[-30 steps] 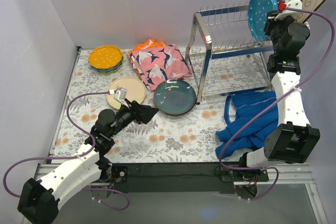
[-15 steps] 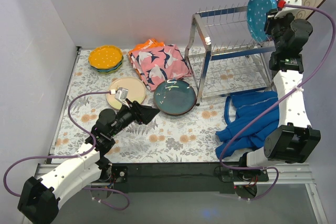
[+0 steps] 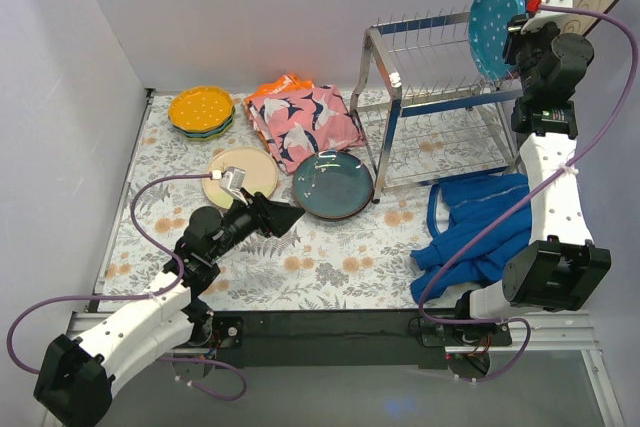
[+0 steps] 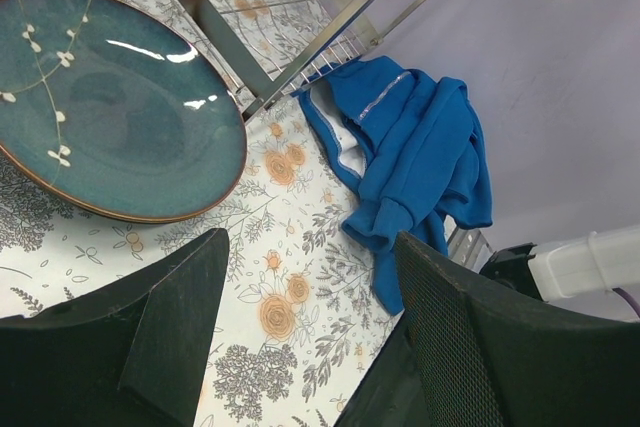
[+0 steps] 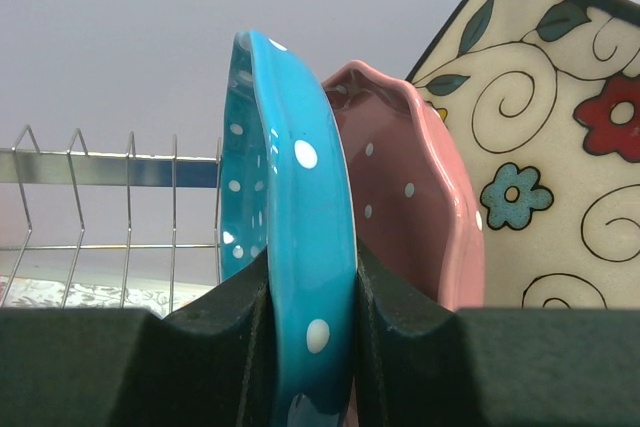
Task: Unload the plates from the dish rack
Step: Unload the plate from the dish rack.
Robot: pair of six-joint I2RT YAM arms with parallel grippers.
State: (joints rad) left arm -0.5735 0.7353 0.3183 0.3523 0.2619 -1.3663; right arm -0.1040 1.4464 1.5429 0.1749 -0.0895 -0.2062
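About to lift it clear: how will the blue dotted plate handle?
The blue plate looks like glazed ceramic: probably stiff but breakable. Its gloss may let it slip, since the right gripper pinches only its rim. It might knock the pink plate close alongside.

- A pink bird-print cloth lies crumpled at about 11 o'clock from the desk's middle, close to the back edge.
- A bit of orange fabric pokes out at the cloth's 12 o'clock side.
- A blue garment sits heaped at about 4 o'clock, near the right edge. The left wrist view shows a white lining and a pale strip along one fold.
- The desk wears a white covering printed with orange flowers and grey leaves.
- Plain pale walls stand at 12 and 9 o'clock.
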